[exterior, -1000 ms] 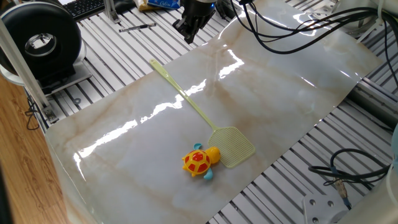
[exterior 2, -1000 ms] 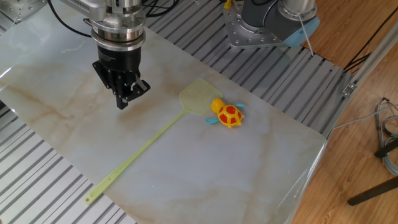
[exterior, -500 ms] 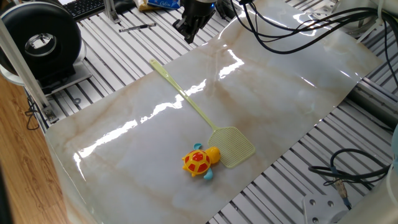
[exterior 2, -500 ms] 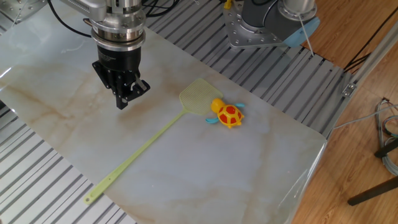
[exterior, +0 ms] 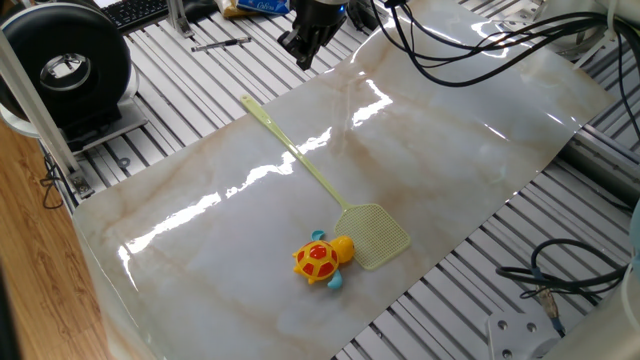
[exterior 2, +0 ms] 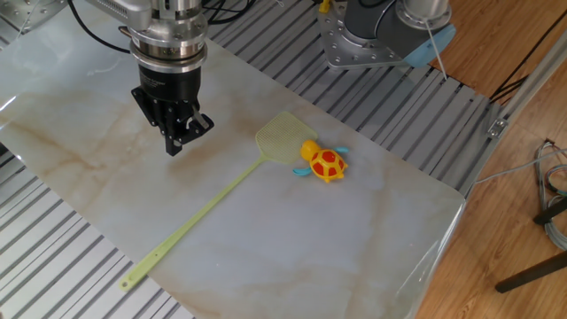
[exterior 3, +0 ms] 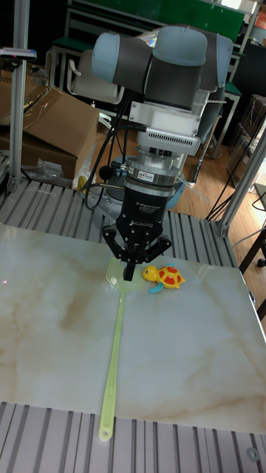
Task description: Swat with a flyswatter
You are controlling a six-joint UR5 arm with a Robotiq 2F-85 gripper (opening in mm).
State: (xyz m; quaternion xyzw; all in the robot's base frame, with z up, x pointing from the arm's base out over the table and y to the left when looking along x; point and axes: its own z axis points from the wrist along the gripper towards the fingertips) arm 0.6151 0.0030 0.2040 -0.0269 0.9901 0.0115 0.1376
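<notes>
The pale yellow-green flyswatter [exterior: 378,236] lies flat on the marble sheet [exterior: 470,150], its handle running toward the far left corner. In the other fixed view its mesh head [exterior 2: 282,137] touches the orange-and-yellow turtle toy [exterior 2: 324,163]. My gripper [exterior 2: 175,142] hangs above the sheet, to the left of the head and off the handle, shut with nothing between its fingers. In the tall view the gripper [exterior 3: 129,272] covers part of the swatter head, and the handle [exterior 3: 116,347] runs down to the near edge. The turtle [exterior 3: 167,277] sits just right of it.
A black round device [exterior: 70,62] and a keyboard [exterior: 135,10] stand past the sheet's left end. Loose cables [exterior: 560,272] lie on the slatted table at the right. The arm's base [exterior 2: 381,31] sits behind the sheet. A cardboard box [exterior 3: 44,126] is off the table.
</notes>
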